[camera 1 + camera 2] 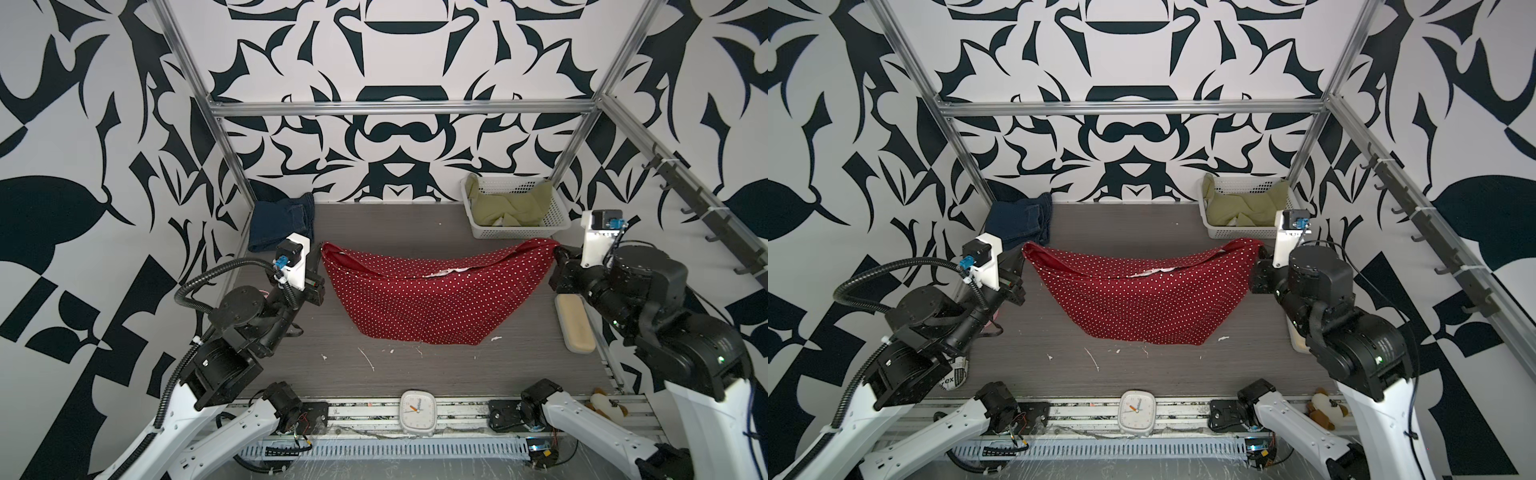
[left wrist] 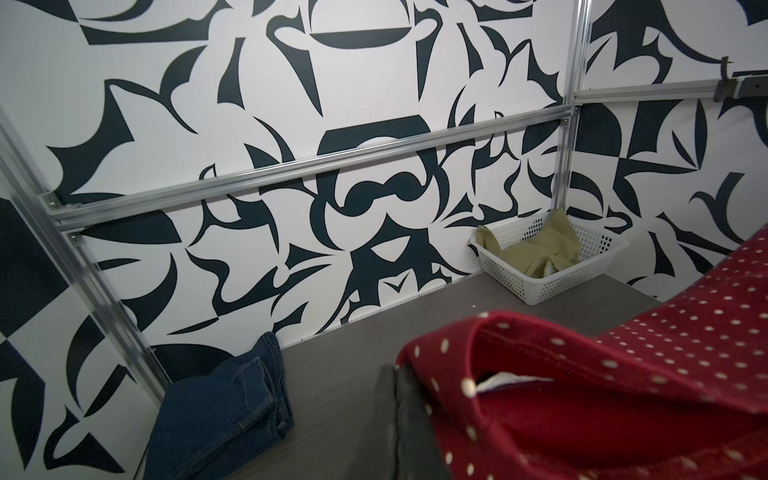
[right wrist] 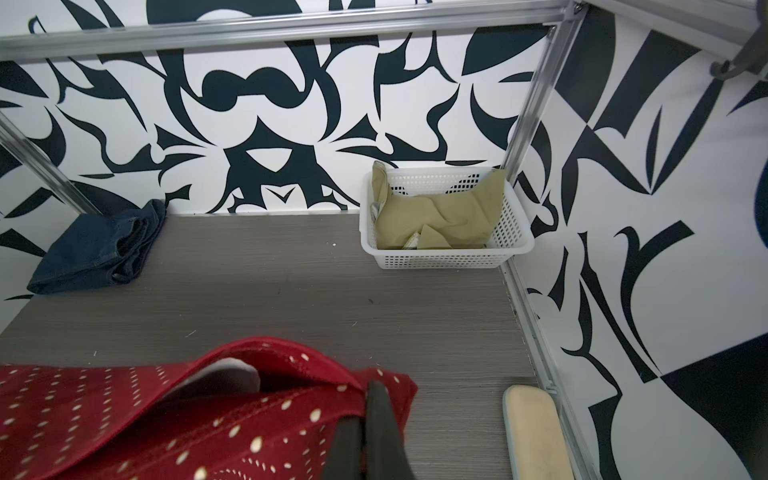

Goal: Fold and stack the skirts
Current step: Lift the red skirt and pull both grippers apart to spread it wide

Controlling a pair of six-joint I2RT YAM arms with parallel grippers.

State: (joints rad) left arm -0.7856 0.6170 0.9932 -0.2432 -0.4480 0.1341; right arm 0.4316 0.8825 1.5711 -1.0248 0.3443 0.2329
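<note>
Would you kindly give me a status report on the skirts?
Left gripper, right gripper shut on red skirt ends. Denim skirt folded aside. Green skirt in basket.

1. The dark claw pinches the edge of the red white-dotted cloth skirt.
2. A folded dark blue denim skirt lies on the grey desk, at ten o'clock from the claw.
3. A white perforated plastic basket, at one o'clock, holds a crumpled olive-green skirt.

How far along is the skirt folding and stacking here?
Looks done: the denim skirt lies folded at the back left. In hand: left gripper and right gripper, both shut, hold the red polka-dot skirt by its waistband. Remaining: the olive skirt sits crumpled in the basket; nothing stacked.
</note>
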